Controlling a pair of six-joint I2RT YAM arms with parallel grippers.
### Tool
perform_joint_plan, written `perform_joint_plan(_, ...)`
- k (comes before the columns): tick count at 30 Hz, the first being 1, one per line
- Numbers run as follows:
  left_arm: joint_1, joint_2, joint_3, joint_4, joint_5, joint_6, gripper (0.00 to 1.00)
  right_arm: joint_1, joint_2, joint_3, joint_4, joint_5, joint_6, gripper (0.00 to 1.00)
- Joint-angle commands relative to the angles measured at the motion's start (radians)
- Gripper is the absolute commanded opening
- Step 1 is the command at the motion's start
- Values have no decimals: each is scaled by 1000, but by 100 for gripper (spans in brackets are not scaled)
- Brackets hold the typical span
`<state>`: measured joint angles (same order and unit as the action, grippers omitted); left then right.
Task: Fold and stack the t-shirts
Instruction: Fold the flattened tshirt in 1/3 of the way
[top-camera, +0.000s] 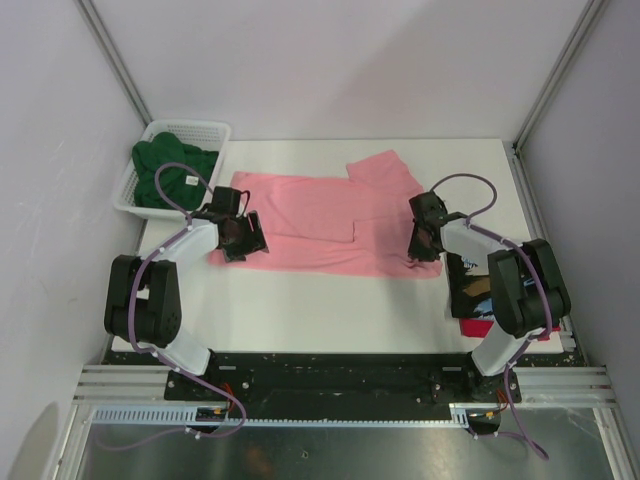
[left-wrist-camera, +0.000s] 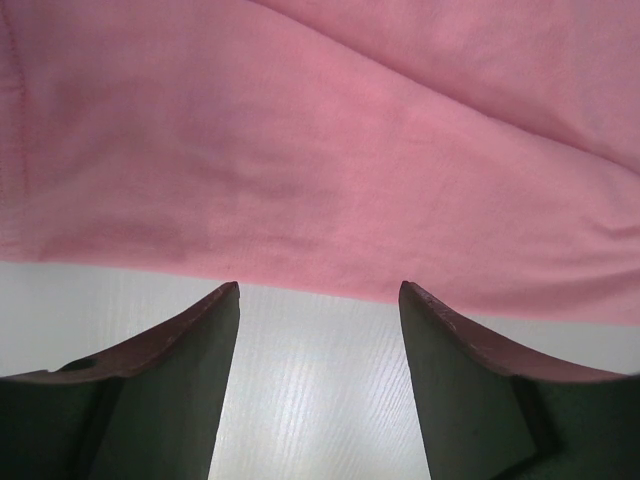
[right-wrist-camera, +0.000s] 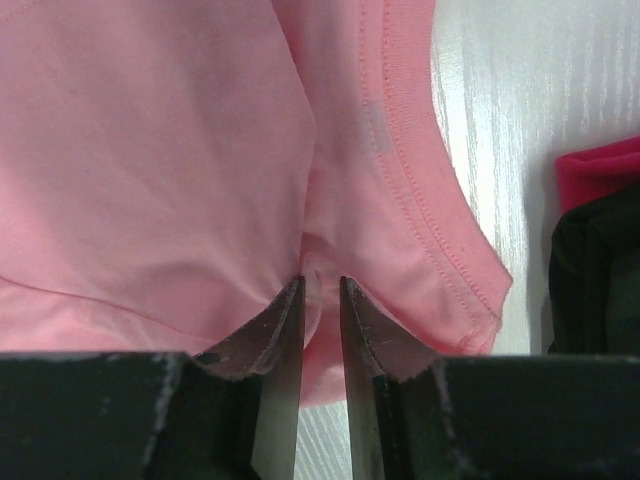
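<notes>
The limp, likely light salmon-pink cloth t-shirt (top-camera: 320, 222) is pinched near its edge by the right gripper (right-wrist-camera: 321, 285); the left gripper (left-wrist-camera: 318, 288) is spread.

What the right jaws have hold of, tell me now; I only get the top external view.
Observer: The right jaws are pinched on a small fold of the pink t-shirt, close to its stitched hem.
Operator: Report the left jaws next.
Observer: The left jaws stand wide apart with bare table between them. The shirt's edge lies just beyond their tips and is not gripped.
</notes>
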<state>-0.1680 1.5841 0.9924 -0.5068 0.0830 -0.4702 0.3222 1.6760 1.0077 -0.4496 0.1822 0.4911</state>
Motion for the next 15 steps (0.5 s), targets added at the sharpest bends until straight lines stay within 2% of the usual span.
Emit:
perform_joint_plan(1,-6,-7,-9,16,-2,7,69,-2,25,-7,33,-4,-17,25)
perform_joint_plan(7,-5,-4,-12,14,-5,6,69,-2,35,-6,53,-15,-14,23)
perform_joint_plan(15,-6,-1,-13,13,-13,7,70,-2,-31,-5,-23,76,13,4)
